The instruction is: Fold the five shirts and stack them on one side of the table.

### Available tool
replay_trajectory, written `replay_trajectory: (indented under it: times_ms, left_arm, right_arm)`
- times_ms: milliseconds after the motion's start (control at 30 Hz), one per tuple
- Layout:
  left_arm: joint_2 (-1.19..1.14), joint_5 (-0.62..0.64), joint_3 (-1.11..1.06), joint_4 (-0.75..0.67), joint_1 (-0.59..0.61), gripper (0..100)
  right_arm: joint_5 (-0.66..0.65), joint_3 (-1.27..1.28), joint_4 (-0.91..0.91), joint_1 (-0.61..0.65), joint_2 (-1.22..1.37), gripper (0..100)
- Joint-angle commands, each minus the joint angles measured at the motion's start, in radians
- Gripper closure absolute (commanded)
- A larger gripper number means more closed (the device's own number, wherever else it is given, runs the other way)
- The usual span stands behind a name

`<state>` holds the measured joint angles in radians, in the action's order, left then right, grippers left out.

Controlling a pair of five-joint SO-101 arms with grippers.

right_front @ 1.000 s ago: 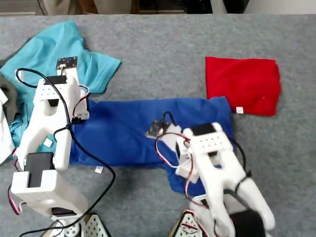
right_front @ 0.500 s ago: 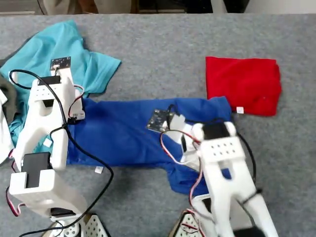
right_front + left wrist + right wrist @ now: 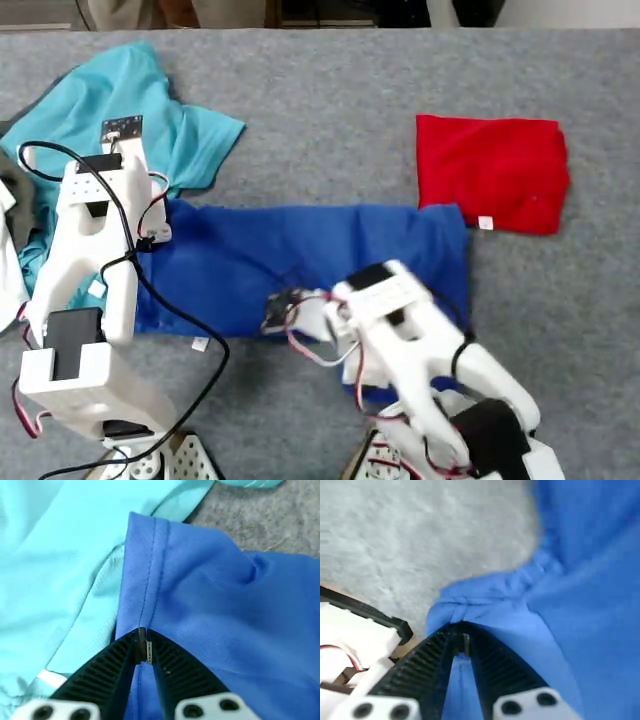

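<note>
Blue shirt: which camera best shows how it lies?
The high view: most of the blue shirt lies spread between the teal shirt and the red shirt. The left wrist view shows its hem in the left pincer; the right wrist view, a bunched edge in the right pincer.

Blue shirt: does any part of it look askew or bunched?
Yes. The blue shirt is puckered where the right gripper pinches its near edge, and its hem held by the left gripper lies over the teal shirt.

blue shirt (image 3: 300, 262) is laid out flat. red shirt (image 3: 492, 172) is folded square just off one end; teal shirt (image 3: 110, 100) is bunched up, overlapped by the other end.
</note>
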<state>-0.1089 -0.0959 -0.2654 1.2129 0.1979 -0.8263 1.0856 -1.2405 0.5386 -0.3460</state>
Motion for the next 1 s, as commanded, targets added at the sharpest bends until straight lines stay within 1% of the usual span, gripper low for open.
replay_trajectory:
  times_ms: [0, 67, 100, 233, 367, 433, 567, 633, 733, 833, 900, 967]
  left_arm:
    - [0.005, 0.005, 0.044, 0.012, 0.011, 98]
    - [0.005, 0.005, 0.044, 0.012, 0.011, 98]
    - [0.005, 0.005, 0.044, 0.012, 0.011, 98]
    - [0.005, 0.005, 0.044, 0.012, 0.009, 98]
    - [0.005, 0.003, 0.048, 0.011, 0.009, 98]
    - [0.005, -0.023, 0.057, 0.003, 0.009, 98]
    - [-0.007, -0.101, 0.091, -0.005, 0.009, 98]
    - [-0.044, -0.106, 0.117, -0.020, 0.011, 98]
    - [-0.134, -0.107, 0.201, 0.034, 0.040, 98]
    - [-0.219, -0.109, 0.316, 0.135, 0.077, 98]
    - [-0.255, -0.132, 0.377, 0.175, 0.092, 98]
    - [-0.266, -0.164, 0.408, 0.195, 0.097, 98]
  right_arm:
    - [-0.006, -0.002, -0.023, 0.119, -0.044, 99.7]
    - [-0.006, -0.002, -0.017, 0.116, -0.051, 99.7]
    - [-0.009, -0.004, -0.015, 0.094, -0.053, 99.7]
    - [-0.020, -0.036, -0.017, -0.056, -0.054, 99.7]
    - [-0.104, -0.088, -0.048, -0.179, -0.056, 98.8]
    - [-0.123, -0.117, -0.086, -0.209, -0.056, 94.4]
    - [-0.189, -0.150, -0.157, -0.214, -0.056, 78.6]
    - [-0.192, -0.150, -0.166, -0.214, -0.061, 74.5]
    - [-0.204, -0.127, -0.201, -0.209, -0.101, 74.2]
    - [-0.264, -0.079, -0.229, -0.209, -0.179, 74.0]
    - [-0.288, -0.025, -0.219, -0.206, -0.236, 73.9]
    - [-0.292, 0.044, -0.169, -0.176, -0.278, 73.9]
